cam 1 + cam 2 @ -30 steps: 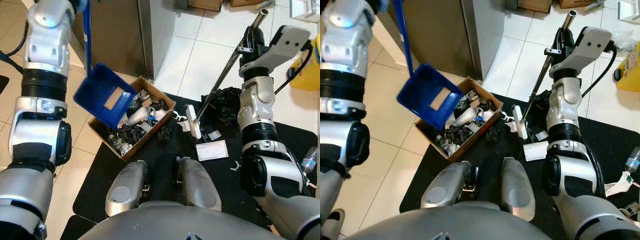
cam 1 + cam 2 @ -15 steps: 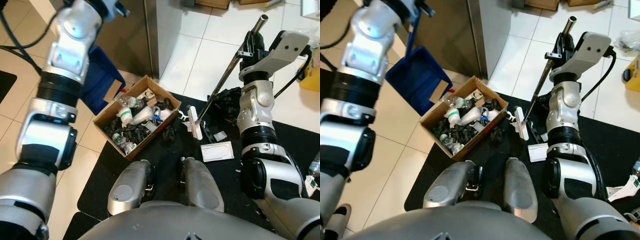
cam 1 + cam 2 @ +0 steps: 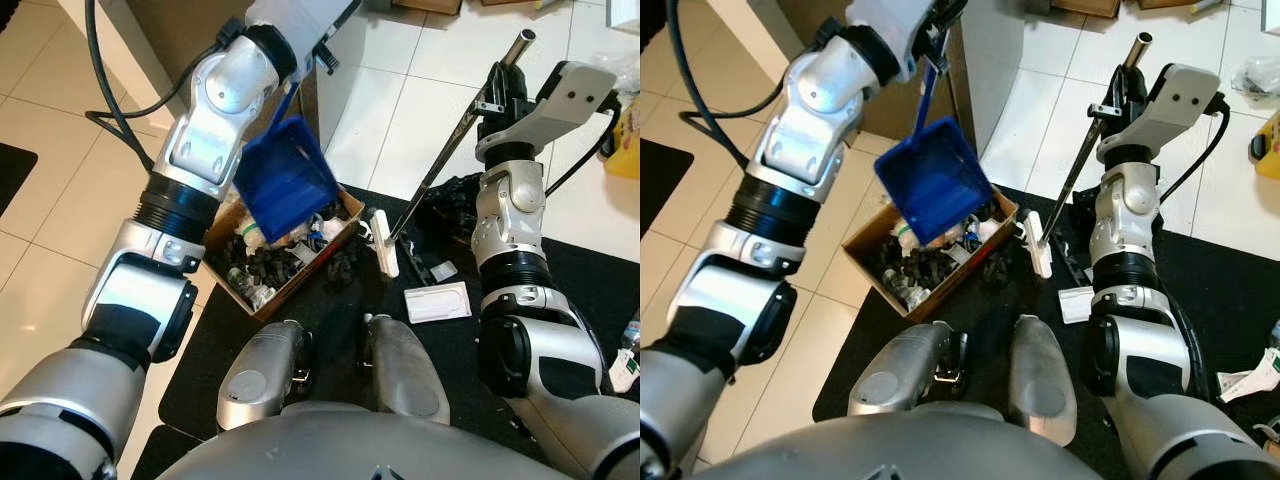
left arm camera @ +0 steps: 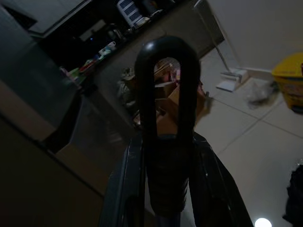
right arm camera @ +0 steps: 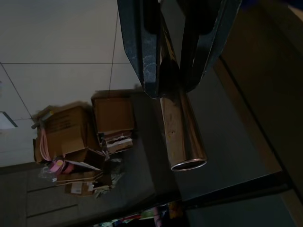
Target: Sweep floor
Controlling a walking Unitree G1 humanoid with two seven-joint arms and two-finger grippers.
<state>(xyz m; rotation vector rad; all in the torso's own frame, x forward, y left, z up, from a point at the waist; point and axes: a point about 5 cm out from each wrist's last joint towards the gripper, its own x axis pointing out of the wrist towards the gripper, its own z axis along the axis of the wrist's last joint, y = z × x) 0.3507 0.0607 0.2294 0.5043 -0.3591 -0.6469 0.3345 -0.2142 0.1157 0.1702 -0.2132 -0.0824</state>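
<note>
Cardboard box (image 3: 262,268) of rubbish under tilted blue dustpan (image 3: 290,182), left gripper (image 4: 165,179) clenched on its handle; right gripper (image 5: 182,61) grasps broom pole (image 3: 452,140)

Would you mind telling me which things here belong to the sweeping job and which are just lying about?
Part of the job:
- blue dustpan, held by the left hand, tilted over the cardboard box of debris
- broom with its metal handle in the right hand
- black mat

Lying about:
- white card on the mat
- yellow container

White floor tiles (image 3: 400,110) meet a black mat (image 3: 590,290) beside a steel cabinet (image 3: 985,50).
</note>
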